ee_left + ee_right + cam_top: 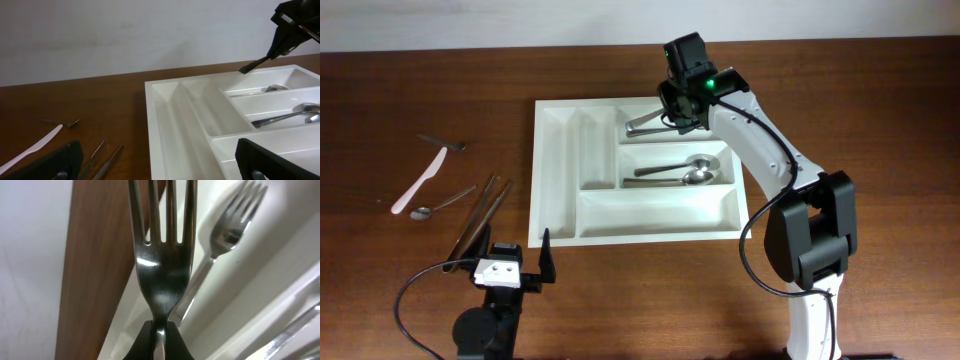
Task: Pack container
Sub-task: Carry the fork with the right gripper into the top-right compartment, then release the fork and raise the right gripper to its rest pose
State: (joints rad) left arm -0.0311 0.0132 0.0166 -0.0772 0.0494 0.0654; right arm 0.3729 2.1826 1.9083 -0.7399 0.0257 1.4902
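Observation:
The white container lies in the middle of the table. My right gripper hovers over its top long compartment, shut on the neck of a metal fork whose tines point up towards the wrist camera. Below it a second fork lies in that compartment. Two spoons rest in the middle long compartment. My left gripper stands open and empty near the container's front left corner, and its fingers frame the container's rim in the left wrist view.
Left of the container lie a white plastic knife, a small metal utensil, a spoon and two long serrated knives. The right arm reaches over the container's right side.

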